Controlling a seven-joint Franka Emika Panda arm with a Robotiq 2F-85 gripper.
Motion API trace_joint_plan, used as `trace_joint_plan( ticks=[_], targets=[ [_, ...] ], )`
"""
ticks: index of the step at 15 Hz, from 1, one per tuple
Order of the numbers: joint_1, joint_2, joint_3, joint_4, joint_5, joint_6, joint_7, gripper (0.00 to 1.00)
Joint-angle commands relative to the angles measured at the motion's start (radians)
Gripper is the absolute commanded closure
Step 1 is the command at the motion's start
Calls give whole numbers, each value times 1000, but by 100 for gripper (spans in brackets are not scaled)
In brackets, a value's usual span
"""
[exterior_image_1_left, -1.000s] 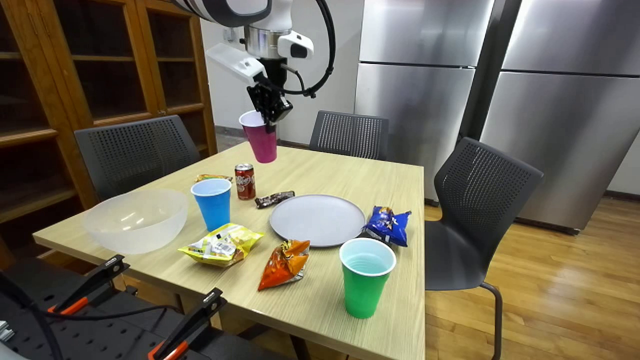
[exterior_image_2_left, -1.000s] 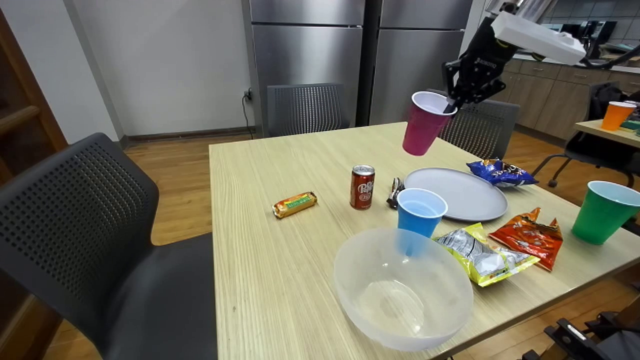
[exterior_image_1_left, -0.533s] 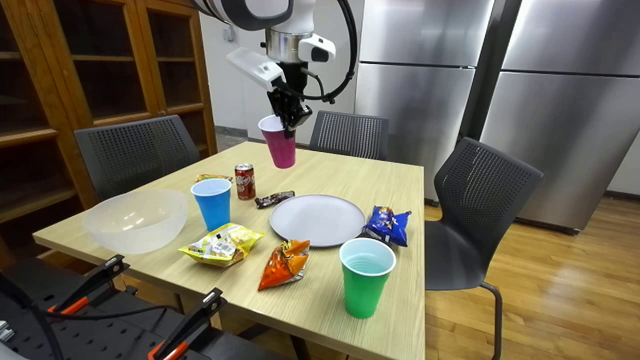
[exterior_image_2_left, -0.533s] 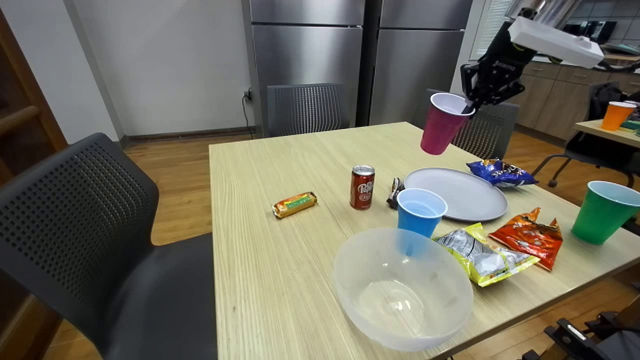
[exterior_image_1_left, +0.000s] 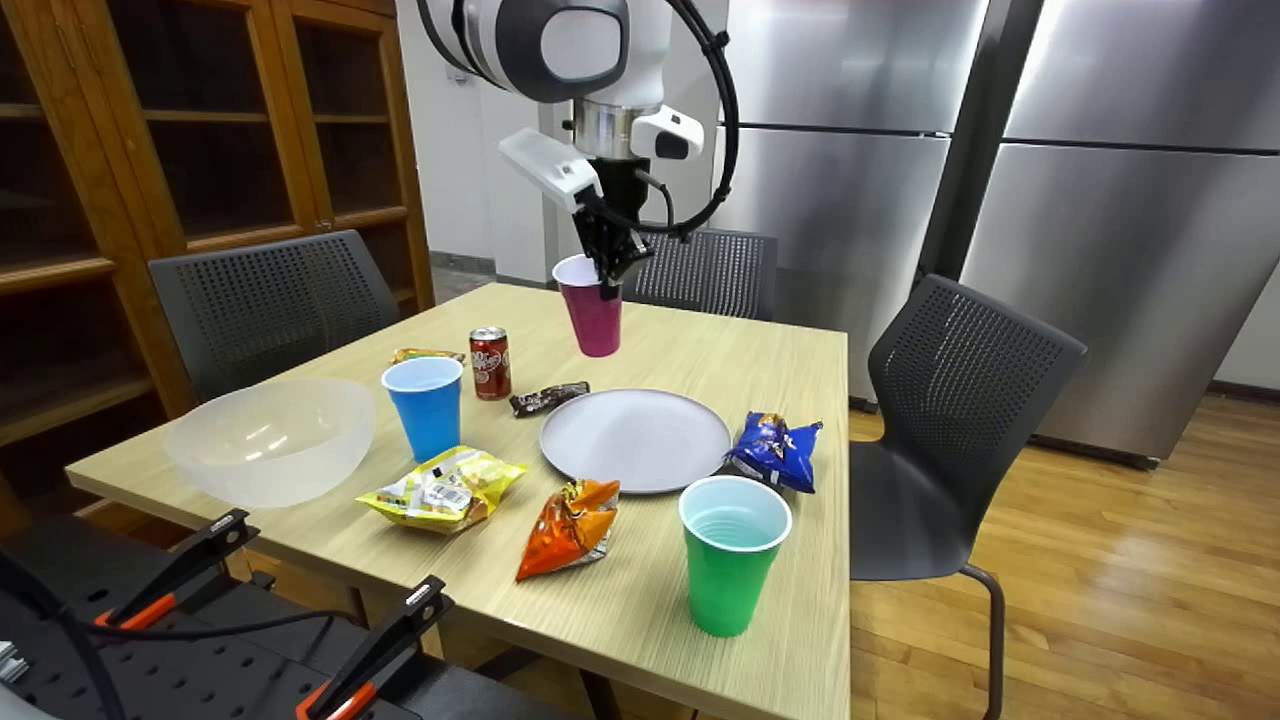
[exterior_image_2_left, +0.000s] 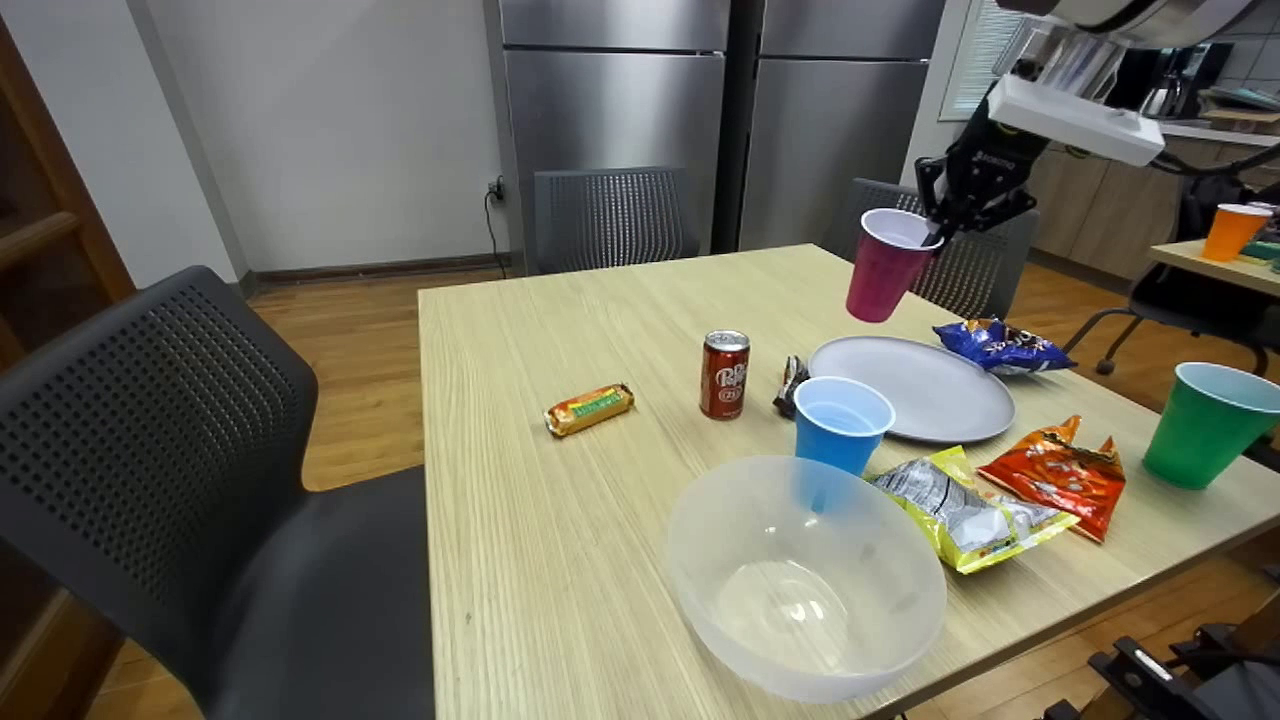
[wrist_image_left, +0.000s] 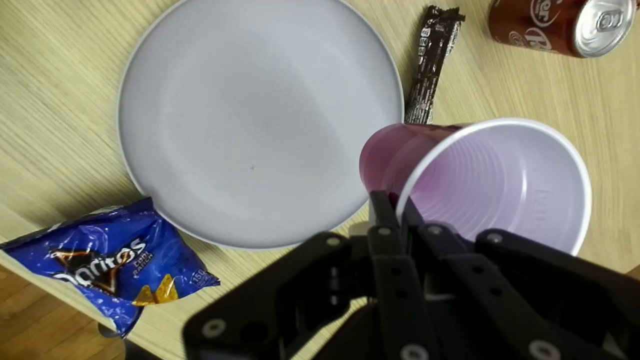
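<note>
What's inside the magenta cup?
Wrist view: inside the magenta cup, bare ribbed wall and one finger of the gripper. The bottom is hidden behind the near rim, so anything lying there can't be seen.

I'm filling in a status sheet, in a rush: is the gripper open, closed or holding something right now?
Gripper: closed, holding the magenta cup by its rim.

Magenta cup (exterior_image_2_left: 888, 272), white inside; plain grey plate (wrist_image_left: 260, 120); black gripper (wrist_image_left: 396, 205)

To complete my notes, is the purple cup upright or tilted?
Tilted: the purple cup leans in both exterior views, base off to one side.
</note>
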Motion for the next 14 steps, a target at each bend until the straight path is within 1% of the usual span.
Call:
trace_joint_plan(
  ticks=[1, 6, 14],
  targets=[
    [-23, 95, 12, 106, 5, -25, 66, 99],
    [-29, 176, 11, 174, -9, -51, 130, 99],
    [-54, 258, 12, 236, -1, -113, 175, 99]
  ],
)
